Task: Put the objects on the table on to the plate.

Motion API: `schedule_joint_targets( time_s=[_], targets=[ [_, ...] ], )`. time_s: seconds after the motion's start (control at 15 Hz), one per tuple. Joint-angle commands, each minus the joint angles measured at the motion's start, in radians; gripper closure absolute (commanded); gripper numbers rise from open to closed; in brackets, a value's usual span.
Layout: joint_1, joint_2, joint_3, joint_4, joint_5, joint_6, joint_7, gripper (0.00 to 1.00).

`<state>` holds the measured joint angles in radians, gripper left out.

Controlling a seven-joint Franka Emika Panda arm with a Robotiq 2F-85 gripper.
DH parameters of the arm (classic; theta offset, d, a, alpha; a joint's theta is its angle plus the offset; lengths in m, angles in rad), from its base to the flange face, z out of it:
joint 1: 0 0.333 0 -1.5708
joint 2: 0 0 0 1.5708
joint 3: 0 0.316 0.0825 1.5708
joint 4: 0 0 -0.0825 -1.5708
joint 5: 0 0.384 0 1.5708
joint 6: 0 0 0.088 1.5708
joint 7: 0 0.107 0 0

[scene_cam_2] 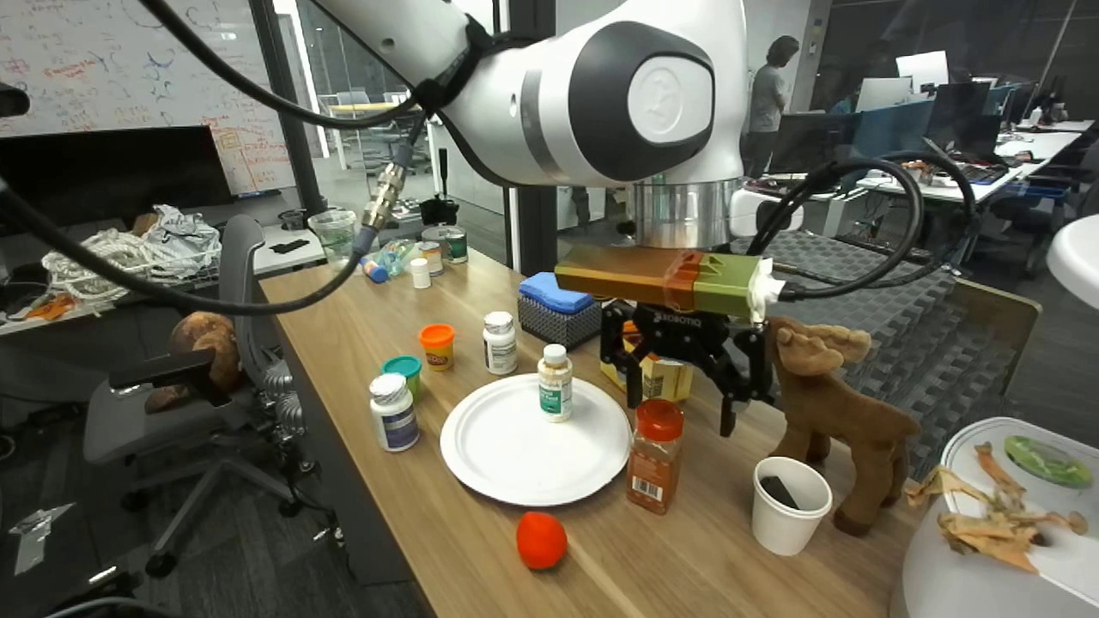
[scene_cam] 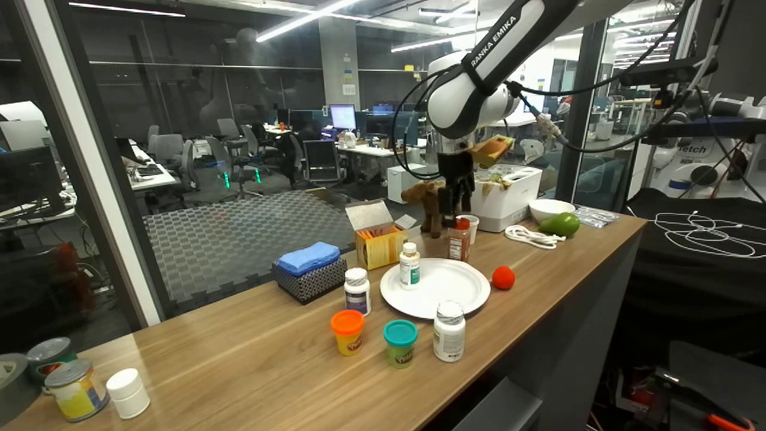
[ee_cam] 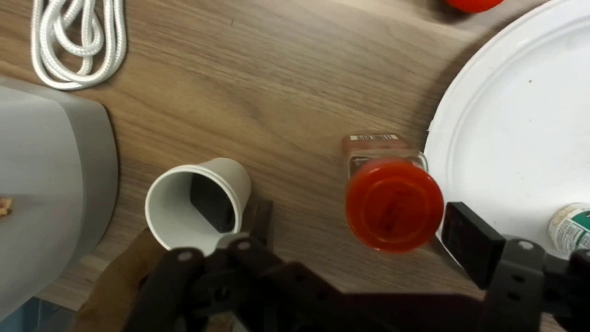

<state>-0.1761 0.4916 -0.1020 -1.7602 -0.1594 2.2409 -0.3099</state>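
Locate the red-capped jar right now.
In an exterior view, the red-capped jar stands upright on the table, just right of the plate, with the white cup farther to its right.

Plate (scene_cam_2: 519, 459) on table (scene_cam_2: 635, 566), bottle (scene_cam_2: 555, 388) on plate, jar (scene_cam_2: 656, 463) just beside plate

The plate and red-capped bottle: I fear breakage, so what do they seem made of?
The plate looks like matte paper or pulp, possibly foam, from its dull surface and moulded rim. The red-capped bottle has a shiny, probably plastic cap with highlights; its clear body, contents showing through, may be plastic or glass.
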Motion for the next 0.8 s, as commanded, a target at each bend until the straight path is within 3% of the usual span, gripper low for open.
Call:
schedule_joint_targets(
  time_s=[0.0,0.33,0.73],
  targets=[
    [-0.018,0.004,0.011,0.017,0.013,-0.032,-0.029,0.37],
    [-0.024,-0.003,0.018,0.008,0.031,-0.033,-0.032,0.75],
    [-0.004,-0.066,0.002,0.008,0.013,-0.064,0.026,0.75]
  ],
)
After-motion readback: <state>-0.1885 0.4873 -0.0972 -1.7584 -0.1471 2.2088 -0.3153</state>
